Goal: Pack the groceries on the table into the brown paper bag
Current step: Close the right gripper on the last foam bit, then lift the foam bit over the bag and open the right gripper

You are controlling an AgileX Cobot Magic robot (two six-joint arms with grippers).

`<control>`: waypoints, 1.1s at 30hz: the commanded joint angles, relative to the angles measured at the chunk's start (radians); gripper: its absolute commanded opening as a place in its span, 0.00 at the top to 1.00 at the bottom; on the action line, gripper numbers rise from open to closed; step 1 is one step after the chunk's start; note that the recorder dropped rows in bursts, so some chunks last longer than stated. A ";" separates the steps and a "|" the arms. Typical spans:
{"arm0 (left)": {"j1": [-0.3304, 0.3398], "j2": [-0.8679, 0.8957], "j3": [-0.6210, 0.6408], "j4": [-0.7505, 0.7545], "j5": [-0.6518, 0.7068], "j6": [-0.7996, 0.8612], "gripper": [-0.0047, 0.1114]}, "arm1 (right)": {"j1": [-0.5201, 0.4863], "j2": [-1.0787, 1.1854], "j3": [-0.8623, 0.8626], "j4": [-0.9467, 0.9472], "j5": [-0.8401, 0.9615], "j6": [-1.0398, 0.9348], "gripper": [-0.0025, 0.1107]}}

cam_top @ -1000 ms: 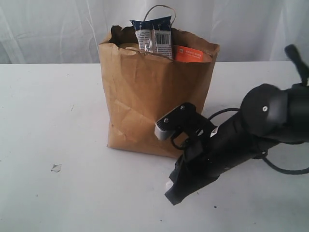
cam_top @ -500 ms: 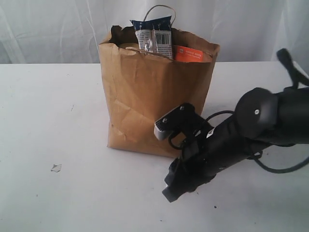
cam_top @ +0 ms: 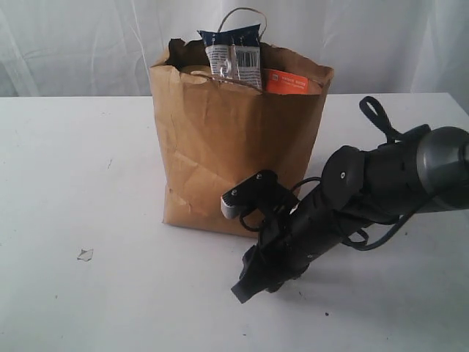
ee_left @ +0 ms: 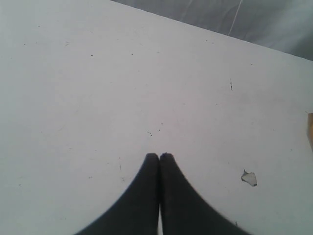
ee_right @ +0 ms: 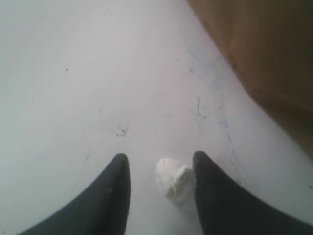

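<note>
White curtain [cam_top: 73,44] hangs behind the wide flat white surface [cam_top: 73,183] you are working over. Near its middle stands the tall creased kraft-brown paper bag [cam_top: 220,147], upright, with its ragged rim open and a twisted paper loop handle [cam_top: 242,11] rising at the back. You can see a long navy packet [cam_top: 233,50] poking out of the top. Just beside it at the rim is a brown pouch with orange label [cam_top: 289,82]. The bag's walls hide anything deeper.

Your right claw [cam_top: 243,287] sits low, just in front of the bag's near right corner, tip angled down toward the surface. Its wrist camera shows the two dark fingers [ee_right: 110,196] moderately apart. A small crumpled white lump [ee_right: 173,180] lies on the surface between them, close against one finger and clear of the other, so nothing is gripped.

Your left claw [ee_left: 159,155] is pinched tight with nothing in it, above bare surface. A small pale scrap [ee_left: 248,178] lies nearby.
</note>
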 commanded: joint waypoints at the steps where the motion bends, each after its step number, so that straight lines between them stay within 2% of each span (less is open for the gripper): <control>1: 0.003 -0.005 0.004 0.004 0.001 -0.002 0.96 | 0.002 0.005 -0.005 0.008 0.034 -0.013 0.70; 6: 0.003 -0.005 0.004 0.004 0.001 -0.002 0.96 | 0.002 0.005 -0.008 0.002 0.089 -0.002 0.96; 13: 0.003 -0.005 0.004 0.004 0.001 -0.002 0.96 | 0.002 -0.115 -0.012 0.027 0.275 0.041 0.98; 19: 0.003 -0.005 0.004 0.004 0.001 -0.002 0.96 | 0.002 -0.348 -0.012 0.163 0.630 -0.088 0.98; 22: 0.003 -0.005 0.004 0.004 0.001 -0.002 0.96 | 0.002 -0.410 -0.012 0.264 0.624 -0.120 0.98; 28: 0.003 -0.005 0.004 0.004 0.001 -0.002 0.96 | 0.002 -0.472 -0.095 0.543 0.586 -0.315 0.98; 32: 0.003 -0.005 0.004 0.004 0.001 -0.002 0.96 | 0.002 -0.479 -0.174 0.787 0.457 -0.422 0.98; 33: 0.003 -0.005 0.004 0.004 0.001 -0.002 0.96 | 0.002 -0.479 -0.211 0.845 0.350 -0.494 0.98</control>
